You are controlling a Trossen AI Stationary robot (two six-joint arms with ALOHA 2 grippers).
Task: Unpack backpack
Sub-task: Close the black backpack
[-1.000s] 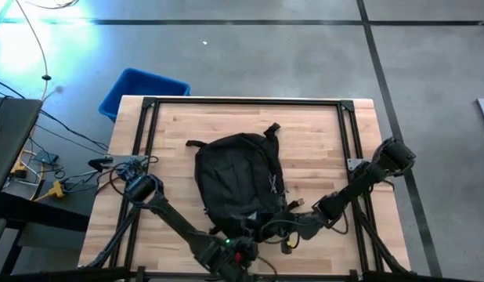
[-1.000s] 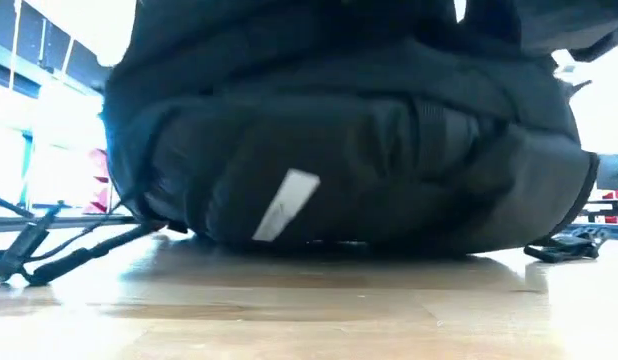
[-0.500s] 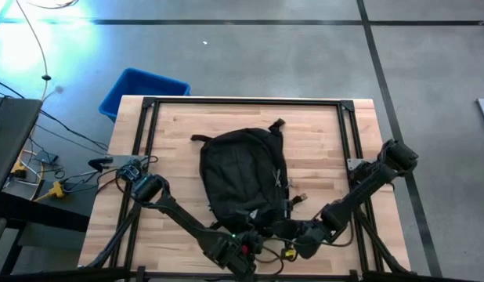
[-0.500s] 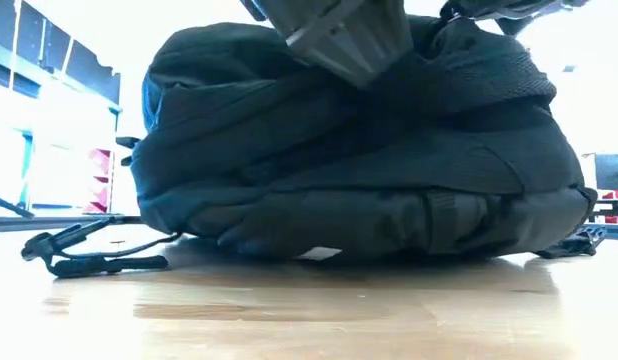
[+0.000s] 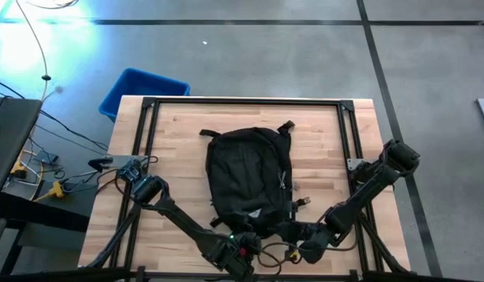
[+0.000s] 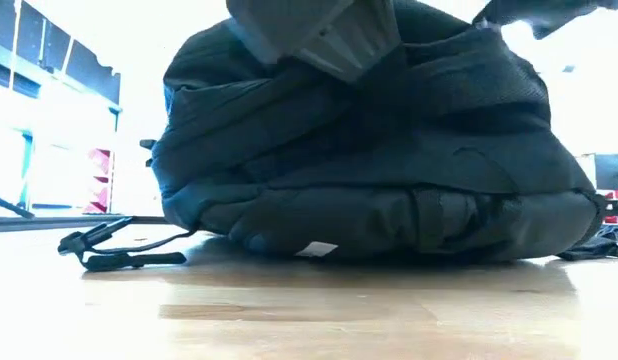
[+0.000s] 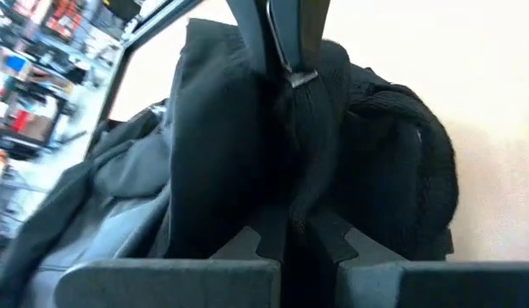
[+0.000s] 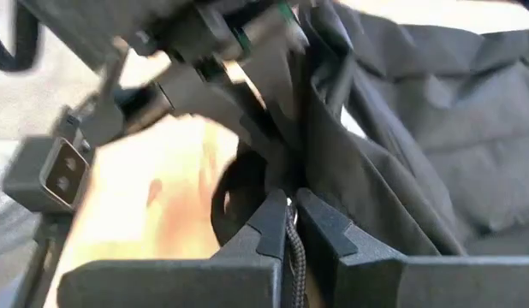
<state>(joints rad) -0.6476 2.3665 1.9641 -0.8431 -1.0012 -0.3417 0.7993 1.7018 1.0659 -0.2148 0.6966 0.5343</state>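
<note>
The backpack [image 5: 248,174] lies flat in the middle of the table [image 5: 179,133], its base toward the far edge and its top toward you, where both arms meet. Your left gripper [image 5: 240,244] has its jaws closed on a fold of black fabric at the near end of the pack; your right gripper [image 5: 295,233], just beside it, has its jaws pinched shut on a thin dark cord that looks like a zipper pull. I judge the step in hand to be opening the zip: keep the left grip firm as an anchor and draw the right pull along the seam, not upward, or the soft body will simply lift and slide.

Largest of the surroundings is the blue plastic bin [image 5: 142,88], off the far left corner of the table on the floor, well apart from the work. Loose straps [image 6: 117,250] trail on the wood beside the pack and could snag a finger. The two wrists sit very close, so watch that they do not collide.
</note>
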